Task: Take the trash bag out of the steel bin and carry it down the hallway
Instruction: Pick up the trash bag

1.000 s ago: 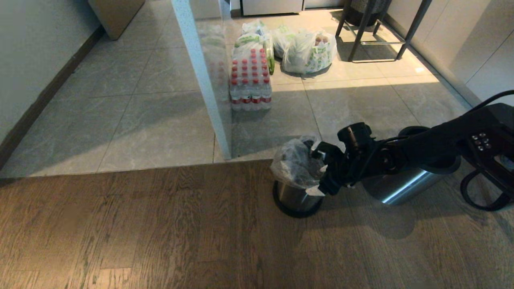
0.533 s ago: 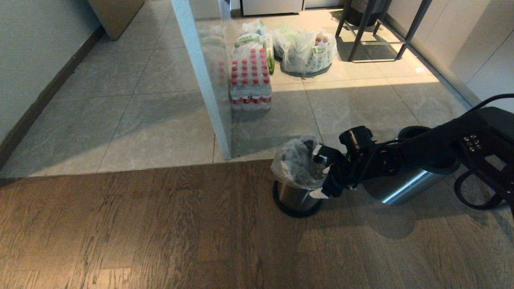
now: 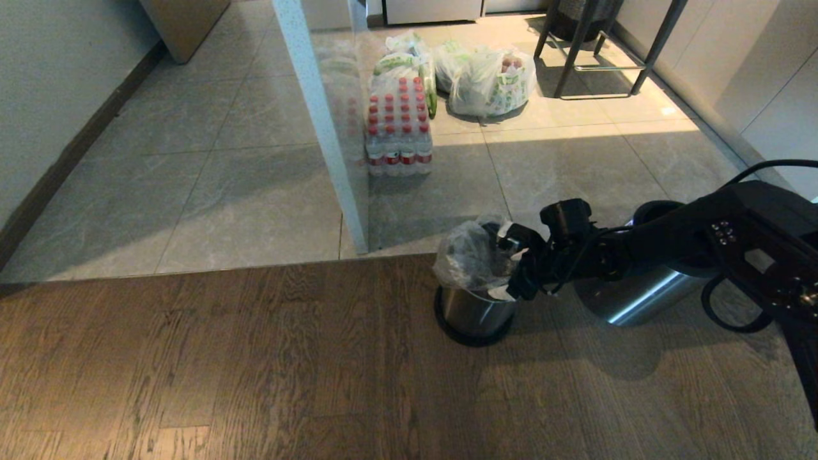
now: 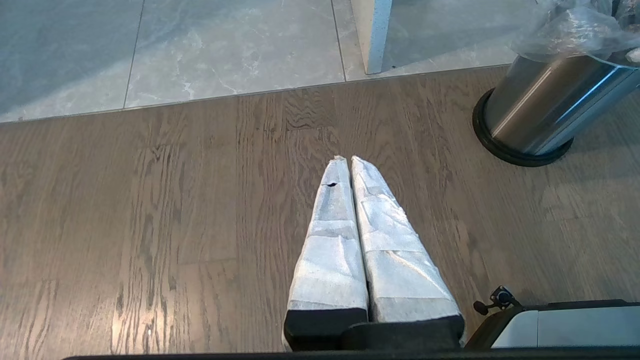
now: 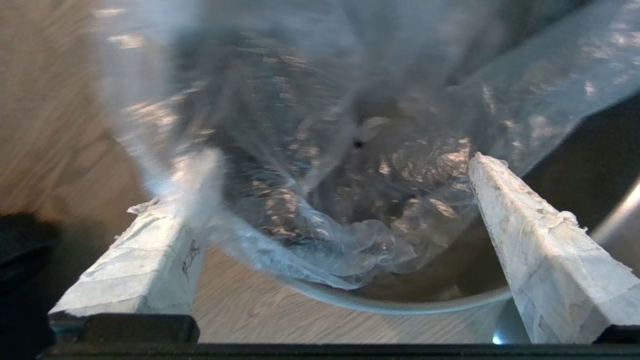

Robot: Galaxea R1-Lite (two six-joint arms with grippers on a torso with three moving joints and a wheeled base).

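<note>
The steel bin [image 3: 471, 314] stands on the wood floor near the tile edge, and the left wrist view shows it too [image 4: 542, 112]. The clear crinkly trash bag [image 3: 468, 257] bulges out of its mouth, with dark rubbish showing through. My right gripper [image 3: 505, 262] is at the bag's right side above the bin rim, open. In the right wrist view the gripper [image 5: 342, 157] has one finger on either side of the bag [image 5: 320, 150], above the rim [image 5: 400, 306]. My left gripper [image 4: 347, 160] is parked low over the wood floor, shut and holding nothing. I cannot make out the hallway for certain.
A larger steel bin [image 3: 639, 299] sits behind my right arm. A white-edged glass partition [image 3: 319, 121] ends just left of the small bin. Beyond it on the tiles are a pack of water bottles [image 3: 397, 128], white bags with green print [image 3: 489, 80] and stool legs [image 3: 575, 51].
My right arm has stretched forward, bringing the open gripper closer in over the bin's mouth and against the bag. The bin and the left arm have not moved.
</note>
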